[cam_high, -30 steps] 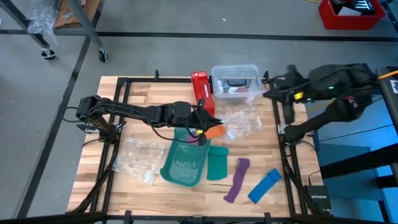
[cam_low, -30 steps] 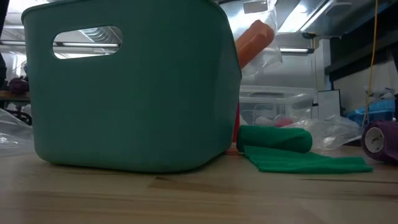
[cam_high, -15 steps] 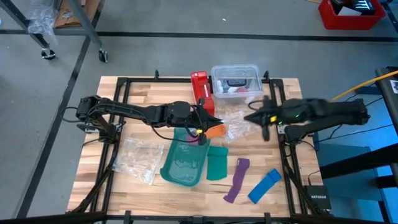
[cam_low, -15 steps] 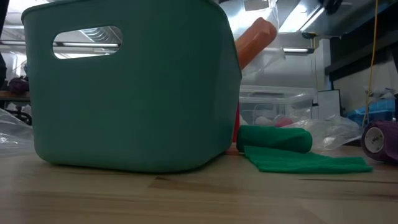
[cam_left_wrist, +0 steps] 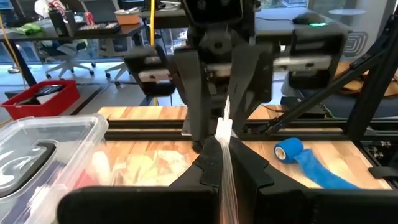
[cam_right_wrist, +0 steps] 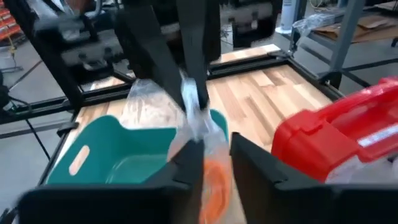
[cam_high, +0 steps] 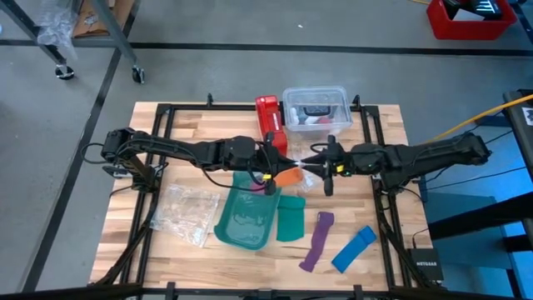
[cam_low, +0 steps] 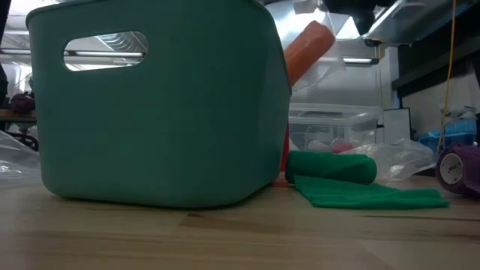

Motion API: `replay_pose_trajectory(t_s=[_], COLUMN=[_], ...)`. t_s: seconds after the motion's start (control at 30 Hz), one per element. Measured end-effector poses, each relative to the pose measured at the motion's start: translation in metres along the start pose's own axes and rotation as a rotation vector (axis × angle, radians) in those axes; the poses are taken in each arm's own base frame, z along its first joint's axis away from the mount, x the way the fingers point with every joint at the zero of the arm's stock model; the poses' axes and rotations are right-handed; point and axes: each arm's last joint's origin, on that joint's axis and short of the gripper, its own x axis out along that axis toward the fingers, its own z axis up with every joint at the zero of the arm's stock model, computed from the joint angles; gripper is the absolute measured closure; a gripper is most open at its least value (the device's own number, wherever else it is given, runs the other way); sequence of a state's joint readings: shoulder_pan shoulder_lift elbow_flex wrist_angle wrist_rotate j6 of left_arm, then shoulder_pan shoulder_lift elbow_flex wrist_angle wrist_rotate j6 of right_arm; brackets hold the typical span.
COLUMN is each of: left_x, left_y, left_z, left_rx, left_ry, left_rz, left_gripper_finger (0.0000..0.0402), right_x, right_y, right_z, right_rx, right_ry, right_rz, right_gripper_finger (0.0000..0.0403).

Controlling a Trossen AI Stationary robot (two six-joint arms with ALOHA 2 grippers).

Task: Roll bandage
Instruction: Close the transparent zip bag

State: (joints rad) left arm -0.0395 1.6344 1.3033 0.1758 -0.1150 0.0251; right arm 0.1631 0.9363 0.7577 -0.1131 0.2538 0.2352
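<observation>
- The bandage [cam_high: 288,177], inside a clear plastic bag [cam_right_wrist: 198,127], hangs above the table [cam_high: 183,133] beside the teal bin [cam_high: 246,218].
- Left pincer [cam_high: 275,165] is clenched on the bag's top.
- Right pincer [cam_high: 321,167], fingers parted, straddles the bag.

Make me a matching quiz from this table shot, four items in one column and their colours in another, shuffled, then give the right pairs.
Items:
1. bandage held up in a clear bag
2. bin
3. box at the table's far edge
4. unrolled strip nearest the right arm's side

Colours:
A. red
B. blue
C. orange
D. teal

Pairs: 1-C, 2-D, 3-A, 4-B
</observation>
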Motion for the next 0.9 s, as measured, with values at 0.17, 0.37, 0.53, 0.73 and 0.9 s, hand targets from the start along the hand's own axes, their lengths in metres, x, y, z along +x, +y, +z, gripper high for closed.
replay_pose_trajectory(t_s=[0.17,0.37,0.53,0.73,0.9], left_x=[0.000,0.000,0.000,-0.001,-0.001], left_y=[0.000,0.000,-0.003,-0.009,-0.012], left_z=[-0.003,-0.008,-0.008,-0.004,-0.004], left_rx=[0.004,0.010,0.010,0.008,0.008], left_ry=[0.036,0.079,0.079,0.041,0.040], left_rz=[-0.002,-0.003,-0.010,-0.024,-0.031], left_gripper_finger=[0.0396,0.0396,0.0396,0.0396,0.0396], right_x=[0.000,-0.007,-0.007,0.001,0.006], right_y=[0.005,0.009,0.008,0.009,0.009], right_z=[0.012,0.021,0.021,0.018,0.015], right_rx=[-0.043,-0.060,-0.062,-0.067,-0.071], right_ry=[0.008,0.061,0.061,0.077,0.097], right_rz=[0.056,0.198,0.156,0.118,0.114], right_gripper_finger=[0.0263,0.0232,0.0237,0.0251,0.0267])
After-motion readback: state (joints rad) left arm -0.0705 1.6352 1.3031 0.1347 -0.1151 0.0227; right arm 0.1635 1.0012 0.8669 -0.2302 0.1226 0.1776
